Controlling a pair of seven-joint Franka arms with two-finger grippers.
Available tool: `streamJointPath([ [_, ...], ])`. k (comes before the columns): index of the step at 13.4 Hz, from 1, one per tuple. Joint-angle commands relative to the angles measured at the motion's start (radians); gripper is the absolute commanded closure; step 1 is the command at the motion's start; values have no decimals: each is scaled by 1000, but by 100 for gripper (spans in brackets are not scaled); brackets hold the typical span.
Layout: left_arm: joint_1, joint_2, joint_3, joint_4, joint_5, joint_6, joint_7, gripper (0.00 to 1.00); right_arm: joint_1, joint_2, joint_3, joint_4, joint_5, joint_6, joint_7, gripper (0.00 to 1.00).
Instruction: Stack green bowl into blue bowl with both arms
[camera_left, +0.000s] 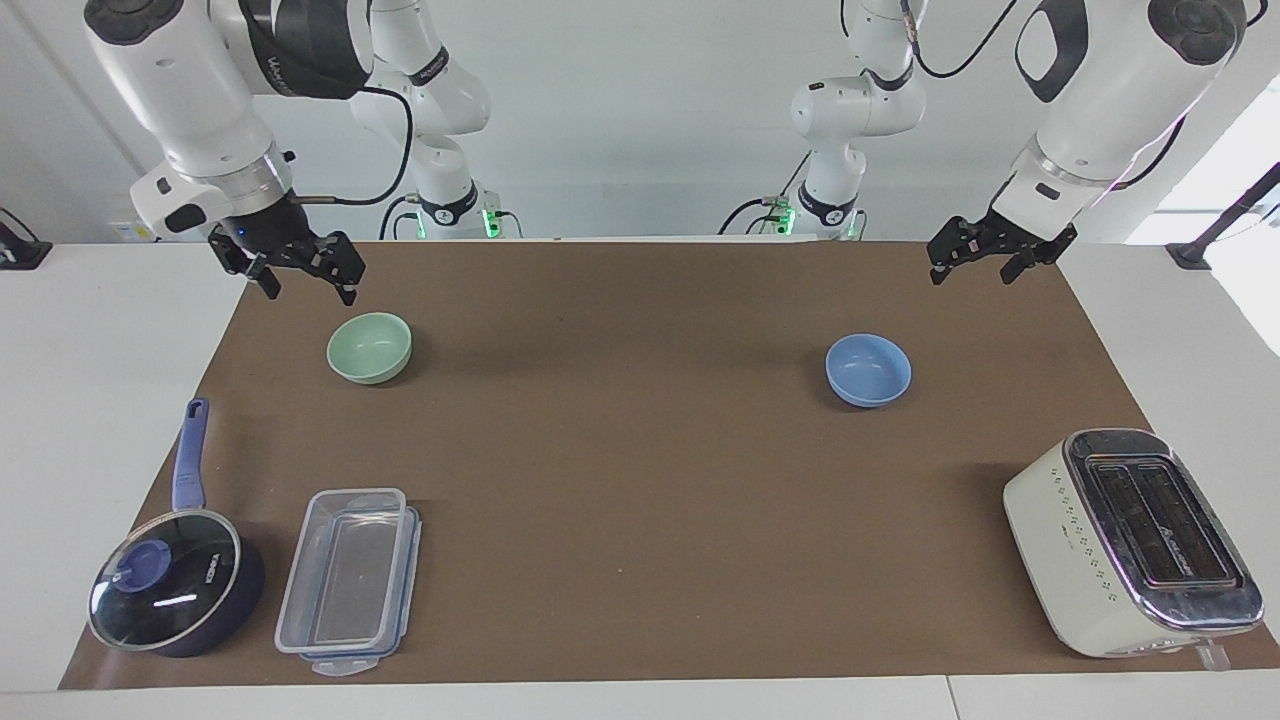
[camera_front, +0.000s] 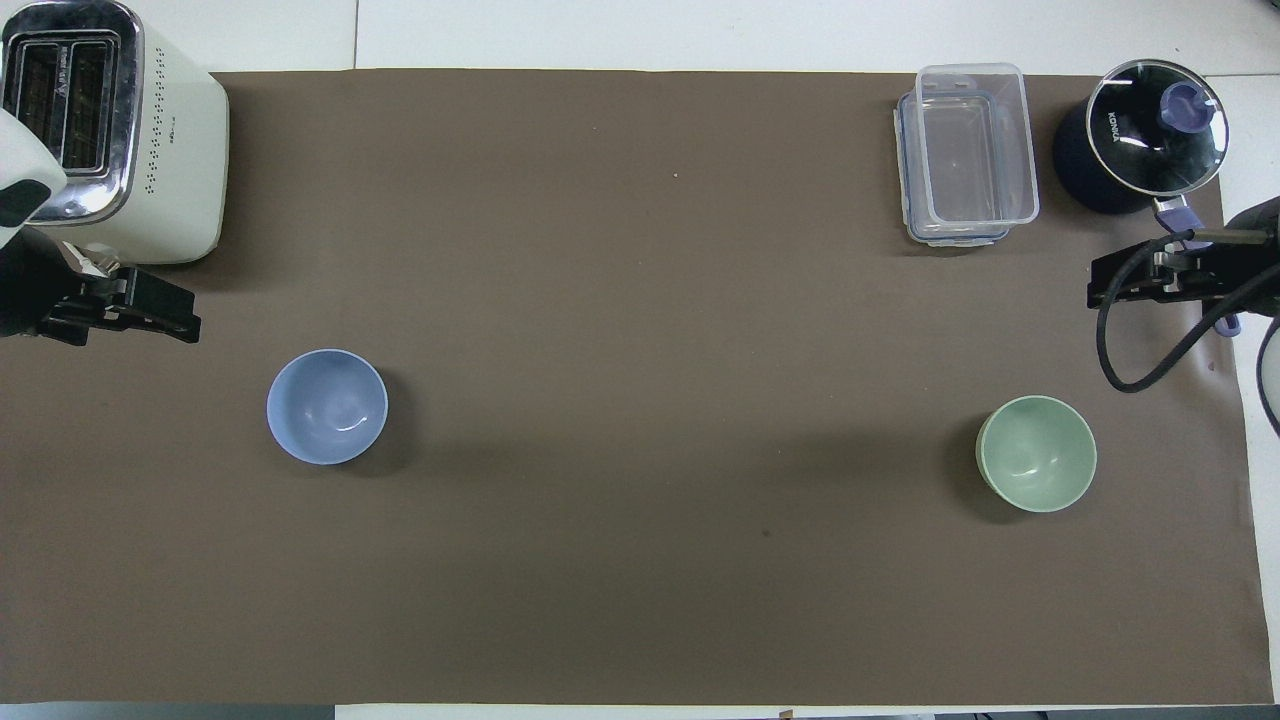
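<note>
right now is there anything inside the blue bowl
Nothing: the blue bowl shows a bare bottom in the overhead view. The green bowl sits apart, toward the right arm's end, also with nothing in it. What is under either bowl is covered.

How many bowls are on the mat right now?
2: the green bowl toward the right arm's end, the blue bowl toward the left arm's end. Both empty, none hidden.
</note>
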Motion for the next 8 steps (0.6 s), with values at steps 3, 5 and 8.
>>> streamJointPath([
  [3,-3,-3,1,4,7,4,11,0,-7,-19,6,-25,2,8,10,0],
  [5,-3,-3,1,1,7,5,14,0,-7,-19,6,-25,2,8,10,0],
  [8,3,-6,1,-14,7,8,20,0,-11,-19,6,-25,2,8,10,0],
])
